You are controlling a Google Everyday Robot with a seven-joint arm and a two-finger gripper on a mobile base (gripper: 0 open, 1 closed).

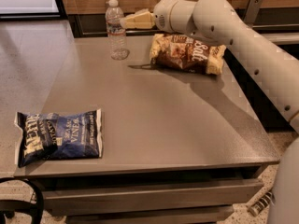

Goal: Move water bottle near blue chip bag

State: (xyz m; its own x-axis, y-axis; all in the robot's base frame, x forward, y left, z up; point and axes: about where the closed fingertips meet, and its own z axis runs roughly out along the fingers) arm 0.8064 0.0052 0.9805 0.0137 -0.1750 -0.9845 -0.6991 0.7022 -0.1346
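The water bottle (116, 31), clear with a white cap, stands upright at the far edge of the grey table (159, 120), left of centre. The blue chip bag (58, 136) lies flat at the near left corner, far from the bottle. My gripper (125, 22) reaches in from the right at the height of the bottle's upper body. Its cream tip is right beside the bottle's right side, and I cannot tell whether it touches. Nothing is held.
A brown and cream bag marked "Salt" (187, 54) lies at the far right of the table, under my arm (243, 45). A dark counter runs behind the table. A black curved object (28, 195) sits at the bottom left, below the table's front edge.
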